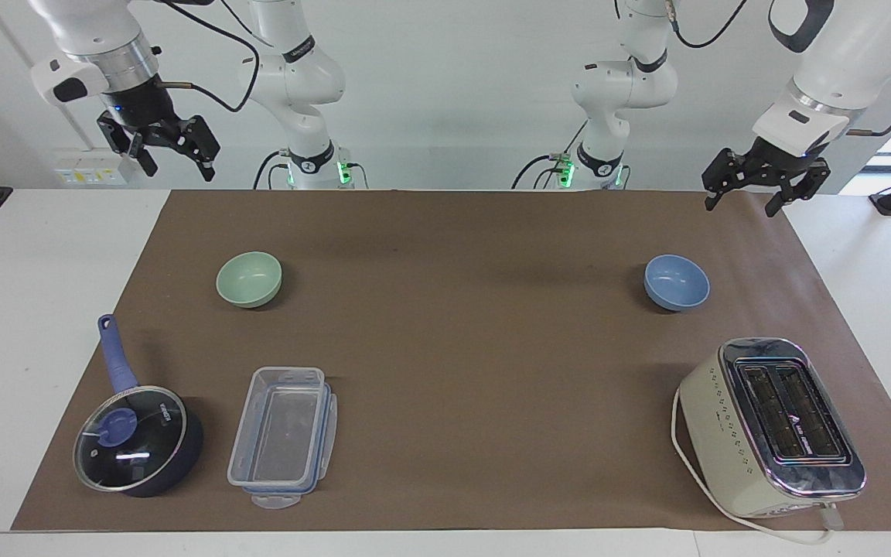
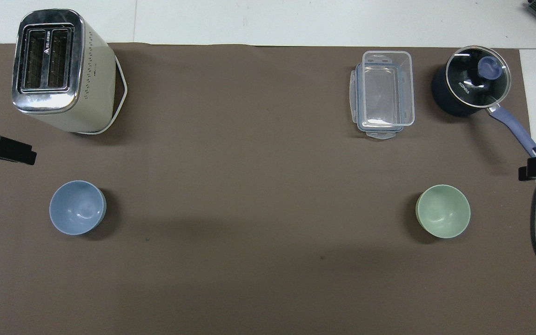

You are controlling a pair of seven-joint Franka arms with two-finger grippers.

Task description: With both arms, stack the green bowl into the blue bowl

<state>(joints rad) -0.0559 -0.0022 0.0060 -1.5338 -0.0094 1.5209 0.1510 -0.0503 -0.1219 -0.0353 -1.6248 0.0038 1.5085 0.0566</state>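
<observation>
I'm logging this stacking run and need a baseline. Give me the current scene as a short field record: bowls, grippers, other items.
green bowl: upright on the brown mat, toward the right arm's end, empty
blue bowl: upright on the mat, toward the left arm's end, empty
stacking: not yet done; bowls far apart
right gripper: open, raised, holding nothing
left gripper: open, raised, holding nothing
other items: toaster, lidded saucepan, clear container

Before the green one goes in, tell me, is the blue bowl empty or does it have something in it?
Empty. The overhead view looks straight into the blue bowl and shows only its smooth inside.
</observation>
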